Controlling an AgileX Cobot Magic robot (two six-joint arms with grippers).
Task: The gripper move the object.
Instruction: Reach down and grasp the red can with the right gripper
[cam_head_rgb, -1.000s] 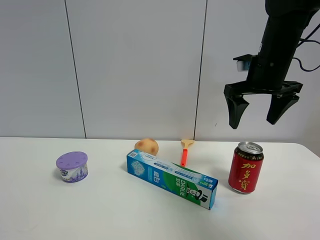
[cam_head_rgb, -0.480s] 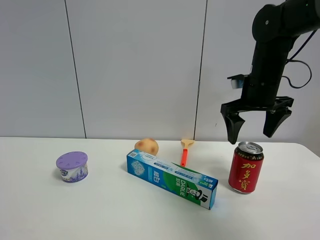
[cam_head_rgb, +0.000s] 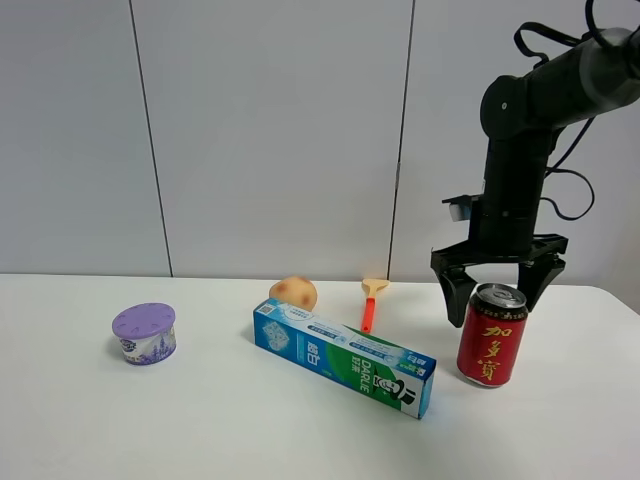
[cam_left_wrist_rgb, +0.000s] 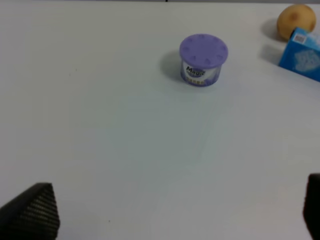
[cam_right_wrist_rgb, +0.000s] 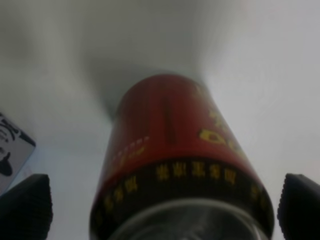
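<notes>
Left of the toothpaste box (cam_head_rgb: 343, 356) stands a purple-lidded cup (cam_head_rgb: 144, 333), well apart from it. The left gripper (cam_left_wrist_rgb: 170, 215) hovers near that cup, spread wide with nothing in it. Behind the box lie a potato (cam_head_rgb: 293, 292) and an orange scraper (cam_head_rgb: 370, 303). Just right of the box's right end, the red can (cam_head_rgb: 492, 335) stands upright on the table (cam_head_rgb: 200, 430), not yet gripped or lifted. By that judgement none of the move is done: closing, lifting and carrying all remain. The right gripper (cam_head_rgb: 496, 300) hangs directly over the can with its fingers (cam_head_rgb: 452, 300) wide apart and pointing down, flanking the silver top without touching it. Its forearm rises nearly vertical above the can to an elbow bent away to the right.
</notes>
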